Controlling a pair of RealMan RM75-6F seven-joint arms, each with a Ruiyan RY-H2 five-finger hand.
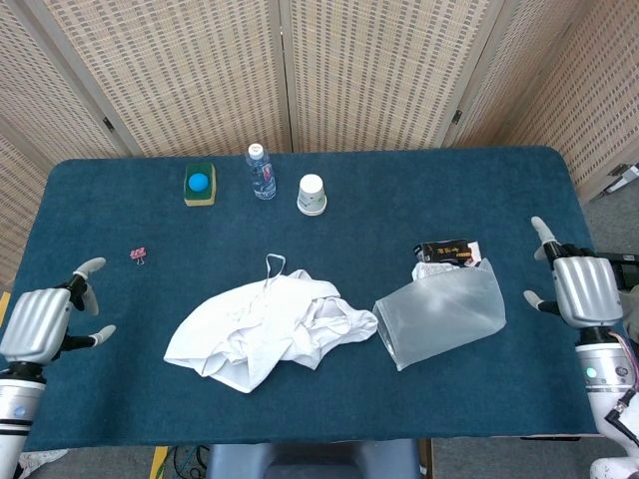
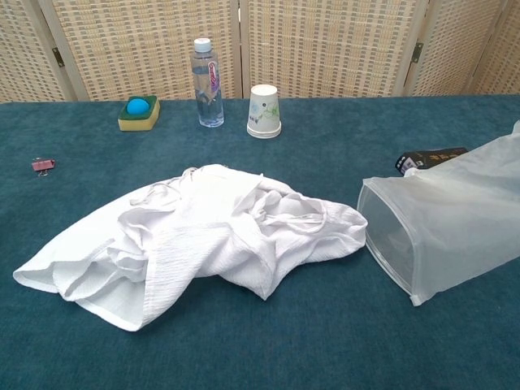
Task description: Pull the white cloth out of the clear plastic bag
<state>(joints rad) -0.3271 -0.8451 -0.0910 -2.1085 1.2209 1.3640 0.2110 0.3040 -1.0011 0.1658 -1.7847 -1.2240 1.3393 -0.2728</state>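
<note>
The white cloth (image 1: 265,329) lies crumpled on the blue table (image 1: 329,225), fully outside the bag; the chest view shows the cloth (image 2: 203,240) spread at centre. The clear plastic bag (image 1: 439,311) lies on its side just right of it, mouth toward the cloth, and the bag (image 2: 447,231) looks empty. My left hand (image 1: 40,324) hovers at the table's left edge, fingers apart, holding nothing. My right hand (image 1: 577,289) is at the right edge, fingers spread, apart from the bag. Neither hand shows in the chest view.
At the back stand a water bottle (image 1: 261,172), an upturned paper cup (image 1: 312,195) and a green sponge with a blue ball (image 1: 200,184). A pink clip (image 1: 137,255) lies at left. A small black packet (image 1: 447,250) lies behind the bag.
</note>
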